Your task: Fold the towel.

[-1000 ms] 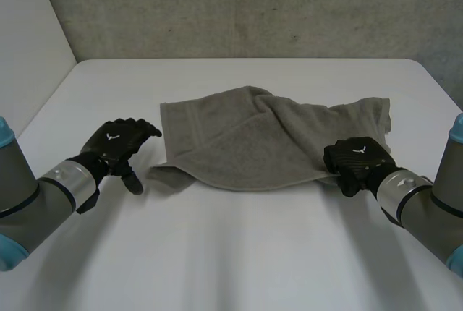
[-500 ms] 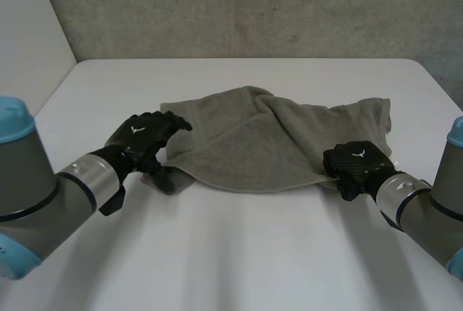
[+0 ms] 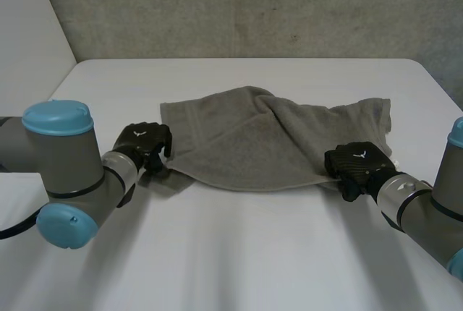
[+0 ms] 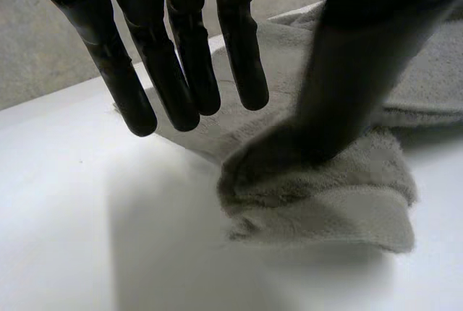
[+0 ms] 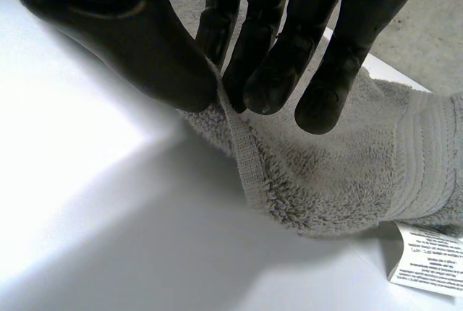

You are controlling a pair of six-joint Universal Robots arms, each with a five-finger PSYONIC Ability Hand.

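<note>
Two black hands are working at one grey towel (image 3: 275,137), which is lying rumpled and partly folded over itself on the white table (image 3: 239,253), in the middle of the head view frame. The left hand (image 3: 143,143) is sitting at the towel's near left corner, at the centre left of the frame. In the left wrist view its fingers (image 4: 181,58) are reaching out straight and slightly spread above the cloth. Its thumb (image 4: 347,101) is standing apart from them and pressing down on the bunched corner. The right hand (image 3: 358,163) is sitting at the towel's near right corner, at the centre right of the frame. In the right wrist view it is pinching the hemmed edge between thumb and fingers. A white label (image 5: 427,260) is lying on the table beside that corner.
</note>
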